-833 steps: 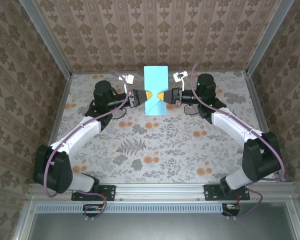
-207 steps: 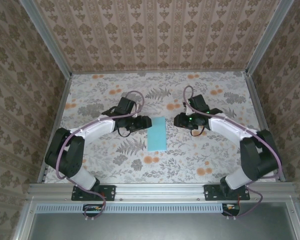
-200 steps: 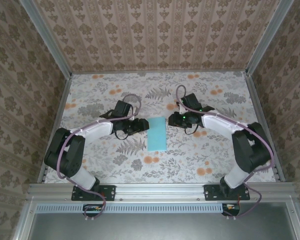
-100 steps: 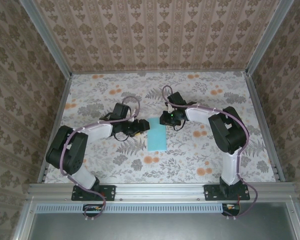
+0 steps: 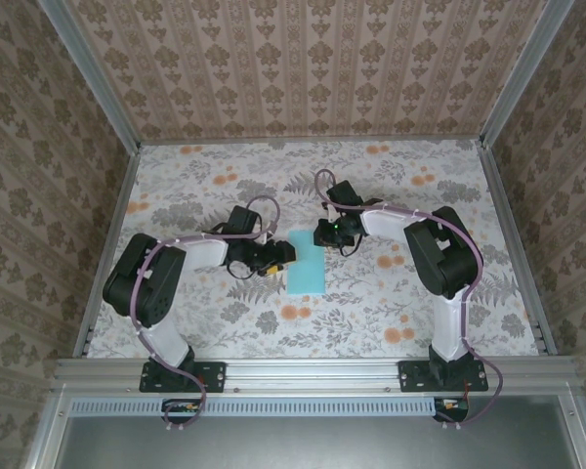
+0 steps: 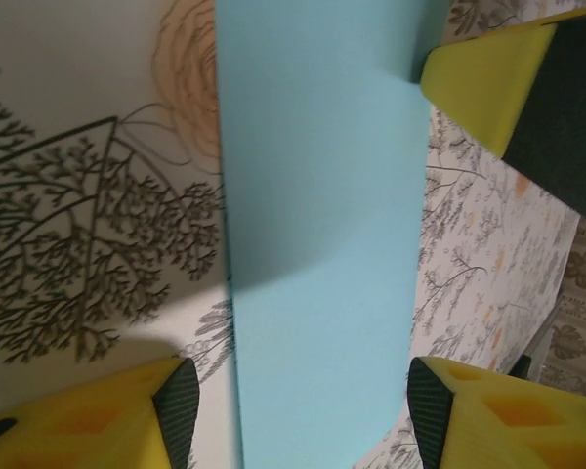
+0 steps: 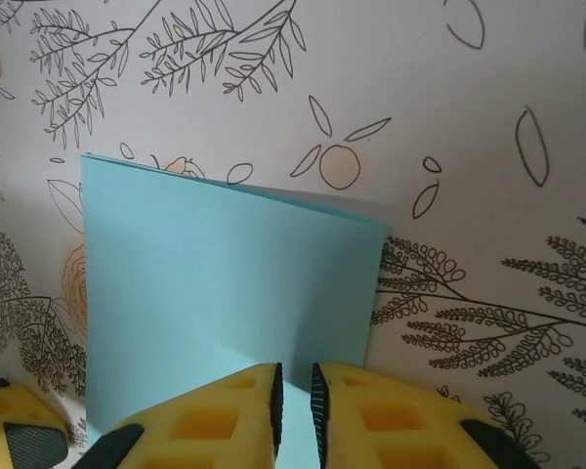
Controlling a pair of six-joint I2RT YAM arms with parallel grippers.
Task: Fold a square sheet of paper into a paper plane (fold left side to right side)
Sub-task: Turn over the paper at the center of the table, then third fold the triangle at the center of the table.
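Currently the square sheet of paper (image 5: 306, 269) lies flat on the floral tabletop (image 5: 420, 293) about mid-table, folded in half into a narrow rectangle with its long sides running front to back. It sits between the two grippers.

Left gripper (image 5: 278, 256): at the sheet's left long edge, about midway along. In the left wrist view its jaws stand apart, one yellow fingertip (image 6: 166, 415) over the tabletop left of the paper and the other past the right edge, so the strip's width falls between them. Nothing is clamped.

Right gripper (image 5: 324, 237): at the sheet's far right corner. In the right wrist view its jaws are drawn almost together, with a thin slit between them, low over the paper by its right edge. Whether they pinch the sheet cannot be told.

Along the edge farthest from that camera, two layers show, not quite flush.
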